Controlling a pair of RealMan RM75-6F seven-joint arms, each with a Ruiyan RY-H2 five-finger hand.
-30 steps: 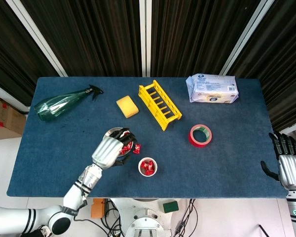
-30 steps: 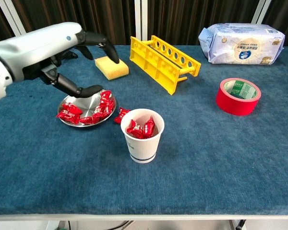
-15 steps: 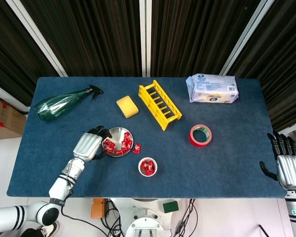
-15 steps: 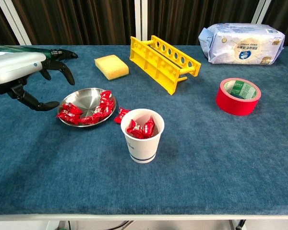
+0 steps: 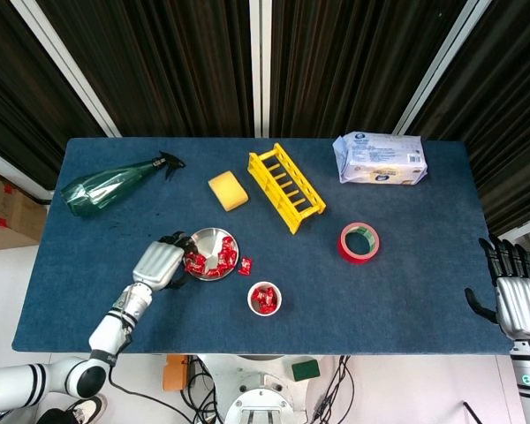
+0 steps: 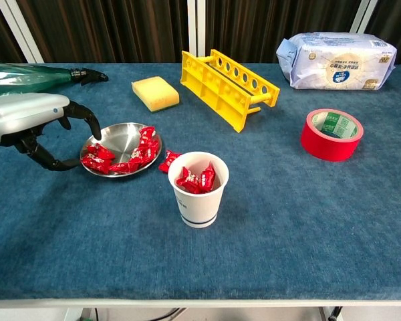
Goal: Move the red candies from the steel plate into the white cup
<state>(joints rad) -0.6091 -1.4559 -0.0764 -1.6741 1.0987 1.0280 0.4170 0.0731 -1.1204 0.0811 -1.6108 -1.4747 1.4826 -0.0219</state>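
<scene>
A steel plate point(image 6: 123, 142) point(image 5: 211, 239) holds several red candies point(image 6: 129, 158) point(image 5: 214, 262) along its near edge. One red candy point(image 6: 168, 160) point(image 5: 245, 265) lies on the cloth between the plate and the cup. The white cup point(image 6: 199, 198) point(image 5: 264, 299) stands upright with red candies inside. My left hand point(image 6: 33, 120) point(image 5: 159, 262) hovers at the plate's left rim, fingers curled around its edge and holding nothing I can see. My right hand point(image 5: 518, 296) stays at the table's far right edge, fingers spread, empty.
A yellow sponge point(image 6: 155, 93), a yellow rack point(image 6: 228, 87), a red tape roll point(image 6: 331, 134), a wipes pack point(image 6: 335, 61) and a green spray bottle point(image 5: 110, 184) lie across the back half of the blue table point(image 6: 287, 221).
My left hand pulled back from above the plate to its left side, then dropped closer to the rim. The right hand did not move.
</scene>
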